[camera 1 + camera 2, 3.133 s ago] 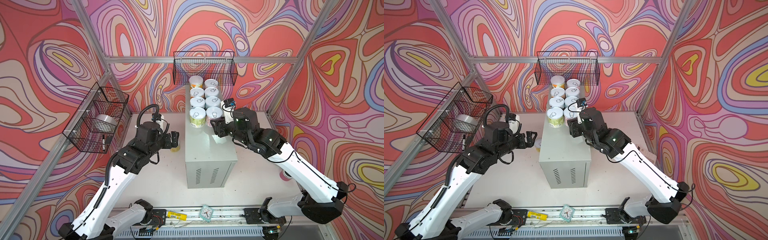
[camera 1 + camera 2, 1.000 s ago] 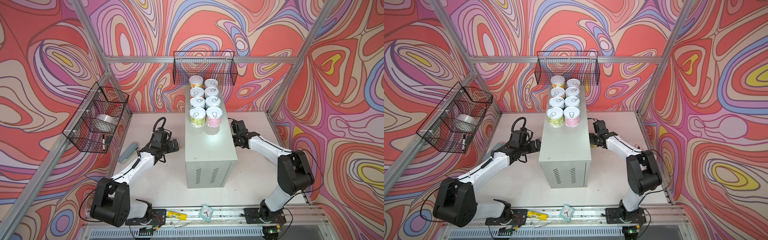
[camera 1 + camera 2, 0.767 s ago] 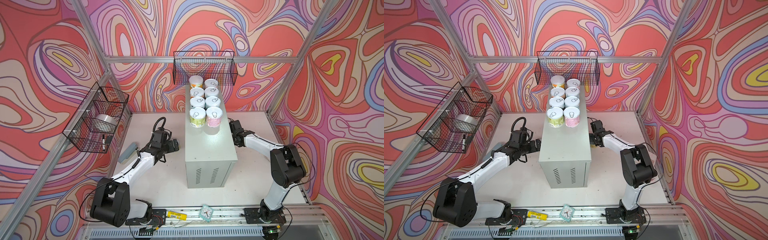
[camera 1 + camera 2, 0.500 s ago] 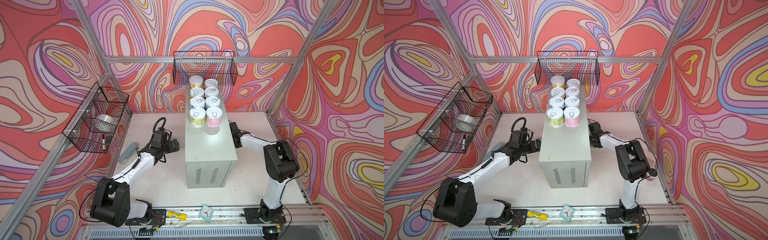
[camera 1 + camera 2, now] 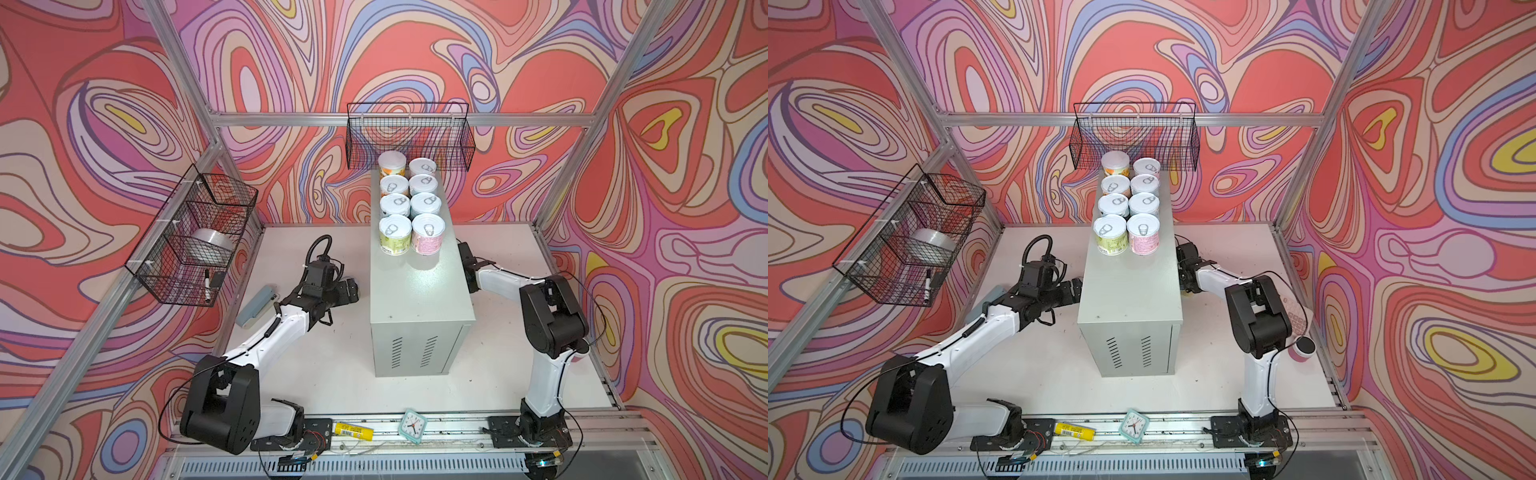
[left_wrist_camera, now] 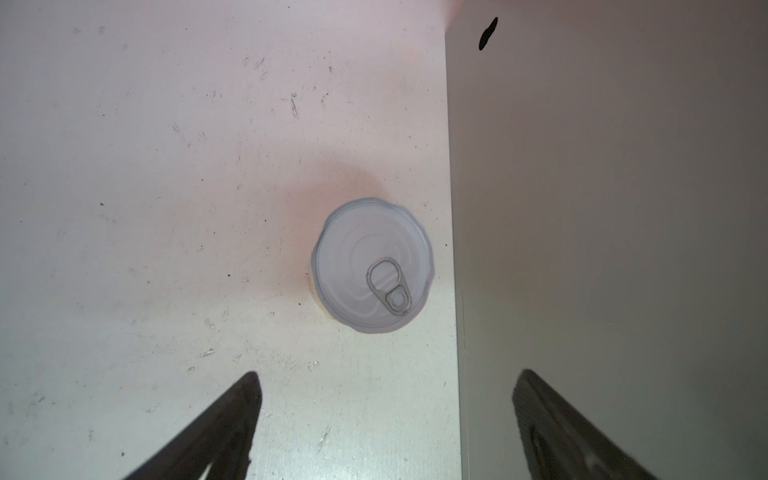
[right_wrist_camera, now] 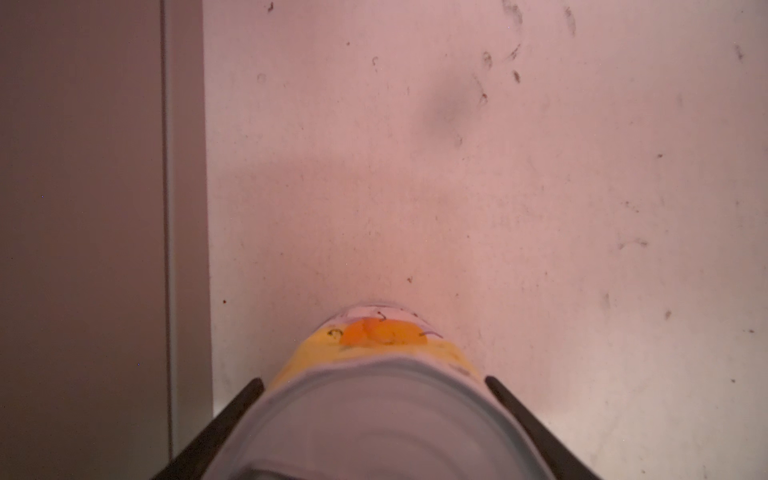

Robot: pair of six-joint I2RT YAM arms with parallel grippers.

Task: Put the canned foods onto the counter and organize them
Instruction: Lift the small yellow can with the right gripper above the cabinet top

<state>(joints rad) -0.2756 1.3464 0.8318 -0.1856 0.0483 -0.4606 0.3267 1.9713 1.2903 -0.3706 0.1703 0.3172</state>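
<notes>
Yellow-labelled can [image 7: 386, 345] stands upright between the right gripper's [image 7: 374, 381] hugging jaws, grip uncertain; the left gripper [image 6: 388, 374] gapes empty before a second can [image 6: 372, 266].

can [image 6: 372, 266] beside counter [image 6: 602, 208] wall, gap seemingly narrow

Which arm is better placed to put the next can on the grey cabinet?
Right. The right gripper has its fingers against both sides of the yellow-labelled can with silvery lid; the left gripper hangs open above another silvery pull-tab can, not around it.
</notes>
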